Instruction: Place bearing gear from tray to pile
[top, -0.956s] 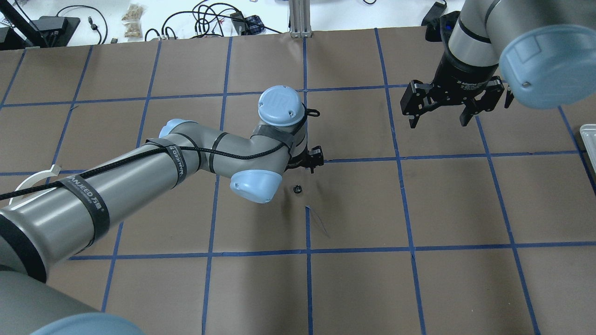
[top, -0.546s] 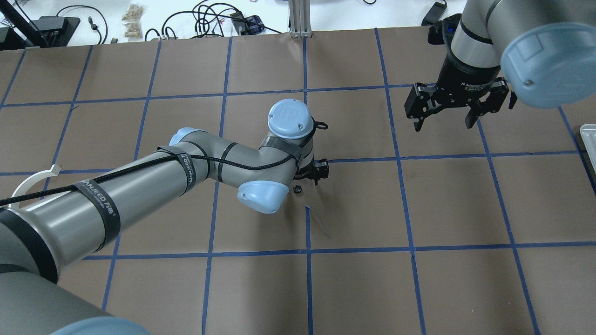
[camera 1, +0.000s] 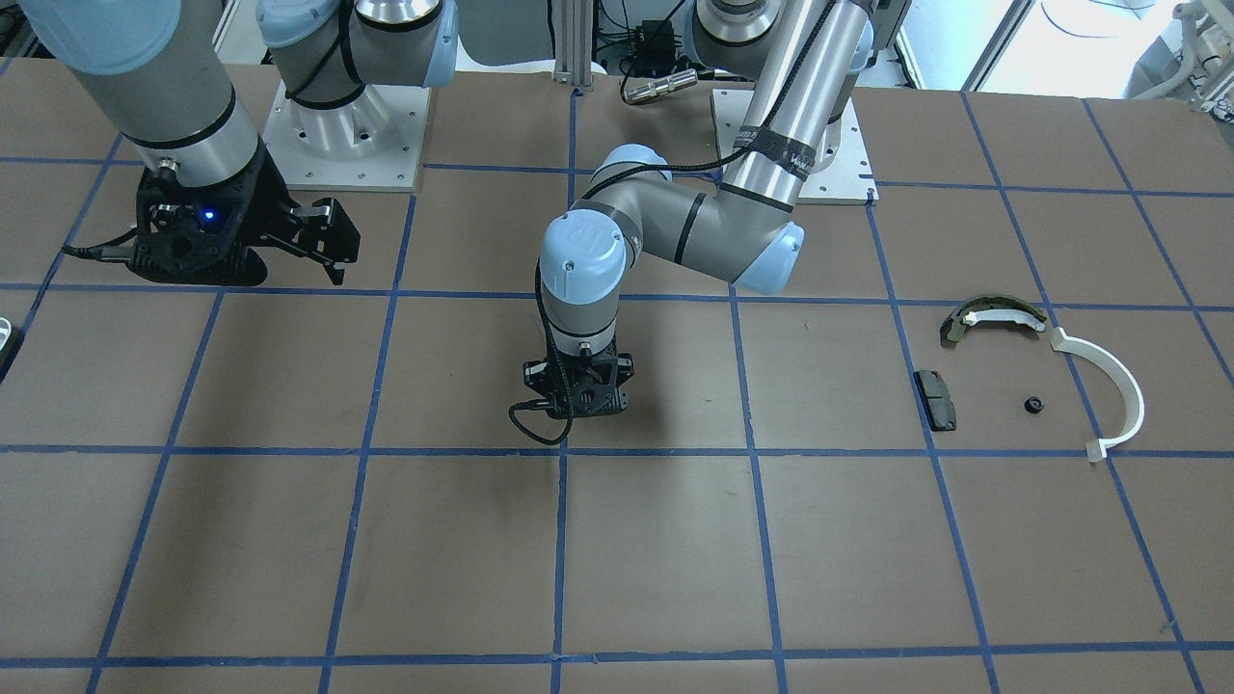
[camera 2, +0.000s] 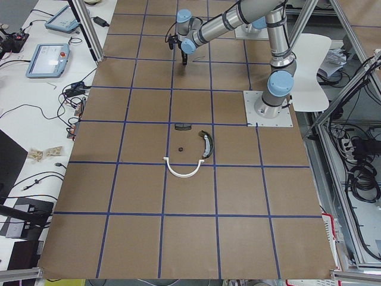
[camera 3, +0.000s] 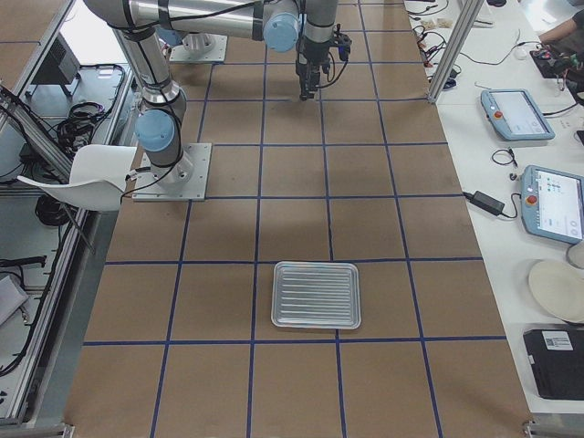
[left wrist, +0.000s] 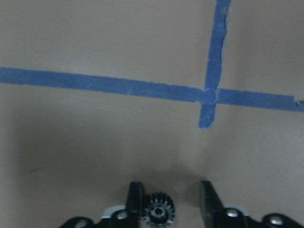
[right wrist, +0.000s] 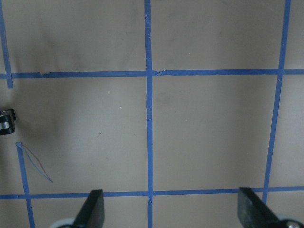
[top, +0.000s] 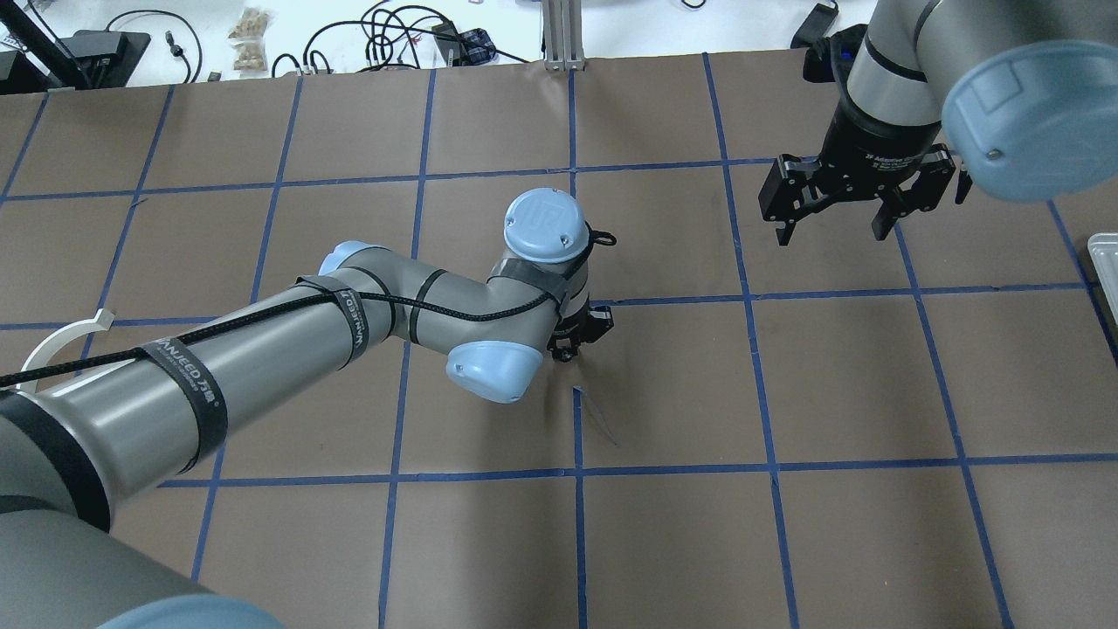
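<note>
A small black bearing gear (left wrist: 159, 213) lies on the brown table between the fingers of my left gripper (left wrist: 172, 199). It touches one finger, with a gap to the other, so the gripper is open around it. In the overhead view the left gripper (top: 581, 339) hides the gear. The pile lies far off on my left: a white half-ring strip (camera 1: 1116, 384), an olive-green curved shoe (camera 1: 993, 314), a black pad (camera 1: 936, 399) and another small gear (camera 1: 1033, 405). My right gripper (top: 834, 229) hangs open and empty above the table. The metal tray (camera 3: 317, 320) looks empty.
Blue tape lines (top: 576, 472) divide the brown table into squares. The tray's edge shows at the right border of the overhead view (top: 1105, 271). Cables and devices lie beyond the far table edge (top: 393, 39).
My left gripper has moved towards the gear and come down over it, so its fingers now straddle it. My right gripper has shifted slightly away to the right.
</note>
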Controlling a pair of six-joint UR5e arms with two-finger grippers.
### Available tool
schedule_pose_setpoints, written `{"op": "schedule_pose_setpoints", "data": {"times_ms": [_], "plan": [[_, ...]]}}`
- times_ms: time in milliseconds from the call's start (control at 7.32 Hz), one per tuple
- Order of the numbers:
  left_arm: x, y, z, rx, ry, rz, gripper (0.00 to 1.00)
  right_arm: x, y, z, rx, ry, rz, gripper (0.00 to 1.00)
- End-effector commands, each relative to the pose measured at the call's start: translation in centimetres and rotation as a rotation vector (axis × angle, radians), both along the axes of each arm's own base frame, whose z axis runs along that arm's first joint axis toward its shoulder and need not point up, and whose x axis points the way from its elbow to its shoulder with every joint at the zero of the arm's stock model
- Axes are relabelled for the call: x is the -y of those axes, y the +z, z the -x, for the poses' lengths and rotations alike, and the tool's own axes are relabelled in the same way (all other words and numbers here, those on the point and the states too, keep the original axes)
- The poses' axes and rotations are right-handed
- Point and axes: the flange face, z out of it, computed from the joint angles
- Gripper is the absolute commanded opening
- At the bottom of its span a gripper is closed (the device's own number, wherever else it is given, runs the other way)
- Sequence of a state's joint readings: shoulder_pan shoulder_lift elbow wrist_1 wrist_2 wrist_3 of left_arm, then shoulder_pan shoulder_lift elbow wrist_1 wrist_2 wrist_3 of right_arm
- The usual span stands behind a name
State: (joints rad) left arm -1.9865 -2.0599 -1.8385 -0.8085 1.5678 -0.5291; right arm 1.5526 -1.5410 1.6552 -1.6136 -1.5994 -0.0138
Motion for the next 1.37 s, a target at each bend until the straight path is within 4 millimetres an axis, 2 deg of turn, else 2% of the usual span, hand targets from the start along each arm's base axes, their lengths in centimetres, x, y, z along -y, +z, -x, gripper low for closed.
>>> {"op": "schedule_pose_setpoints", "data": {"times_ms": [0,137,273,410,546,683,820,956,1230], "plan": [[0.5,1.9,-0.3,-0.004,-0.021,0.022,0.00,0.0,0.1,-0.1,0.006,0.002,0.004,1.00],[2.0,4.2,-1.6,-0.008,-0.017,0.037,0.00,-0.1,-0.2,-0.1,0.000,0.003,-0.005,1.00],[5.3,6.7,-6.2,0.011,0.000,-0.008,0.00,-0.1,-0.1,-0.1,0.000,0.003,-0.004,1.00],[7.8,10.0,-10.1,0.019,-0.011,-0.060,0.00,0.0,0.1,-0.1,0.001,0.003,0.001,1.00],[9.4,12.3,-14.3,0.031,-0.053,-0.121,0.00,0.0,0.2,-0.2,0.003,0.006,0.004,1.00],[11.0,12.4,-20.8,0.021,-0.098,-0.152,0.00,-0.1,0.3,-0.5,0.004,0.012,0.004,1.00],[11.7,12.0,-27.1,0.039,-0.110,-0.170,0.00,-0.1,0.3,-0.5,0.004,0.012,0.007,1.00],[11.3,11.1,-31.8,0.097,-0.197,-0.195,0.00,-0.2,-0.1,-0.5,0.001,0.012,-0.004,1.00],[9.3,9.5,-42.9,0.065,-0.217,-0.212,0.00,0.0,0.1,-0.4,-0.012,0.004,0.006,1.00]]}}
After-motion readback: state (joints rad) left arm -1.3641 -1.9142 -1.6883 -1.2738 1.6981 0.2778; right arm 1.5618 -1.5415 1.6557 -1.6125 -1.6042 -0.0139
